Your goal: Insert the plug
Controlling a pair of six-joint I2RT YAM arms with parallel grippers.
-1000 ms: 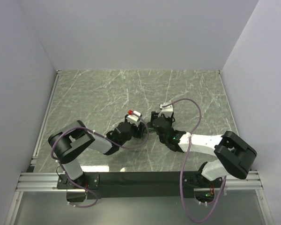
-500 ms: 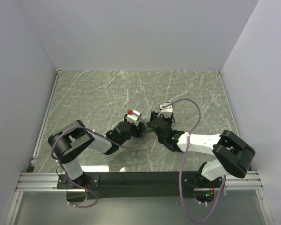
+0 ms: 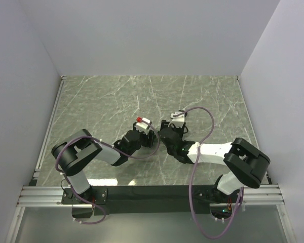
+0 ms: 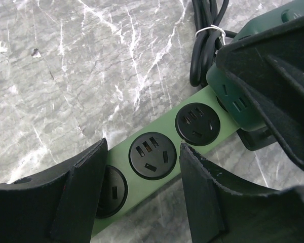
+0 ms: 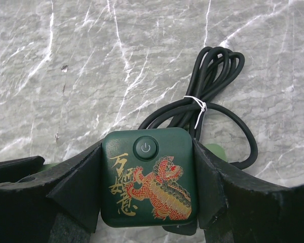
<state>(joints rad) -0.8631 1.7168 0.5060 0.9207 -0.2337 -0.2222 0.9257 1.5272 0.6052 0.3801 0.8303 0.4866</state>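
Left gripper [image 4: 142,158]: jaws part open, straddling one socket of the green power strip [image 4: 164,121], nothing pinched that I can see; plug [image 5: 148,174], a dark green dragon-print block, sits over the strip's end socket, clamped between the right gripper [image 5: 148,190] fingers; looks lined up; can't tell if it's seated; push-home and release probably remain.

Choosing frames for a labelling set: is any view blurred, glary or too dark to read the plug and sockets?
Top external: evenly lit and sharp, but everything is tiny. Left wrist: power strip sockets crisp, no glare; the fingers at the frame's bottom are nearly black. Right wrist: green plug sharp, its print legible, no glare.
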